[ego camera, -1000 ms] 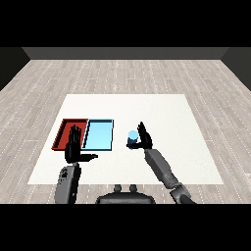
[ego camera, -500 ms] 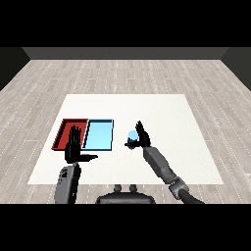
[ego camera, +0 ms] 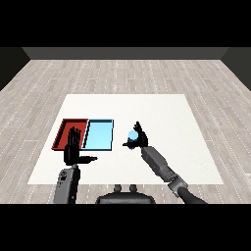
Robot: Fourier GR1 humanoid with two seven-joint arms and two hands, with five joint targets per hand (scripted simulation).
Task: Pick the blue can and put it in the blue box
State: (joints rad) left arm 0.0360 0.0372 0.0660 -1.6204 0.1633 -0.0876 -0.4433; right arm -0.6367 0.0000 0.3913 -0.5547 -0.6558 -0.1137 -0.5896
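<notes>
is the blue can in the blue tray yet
No. The blue can is right of the light blue tray, in the right hand.

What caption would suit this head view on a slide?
Right hand curls round the blue can beside the light blue tray; left hand open.

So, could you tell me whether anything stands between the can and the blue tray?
Nothing visible does. The can is in the right hand, just right of the blue tray, with only bare table between them.
</notes>
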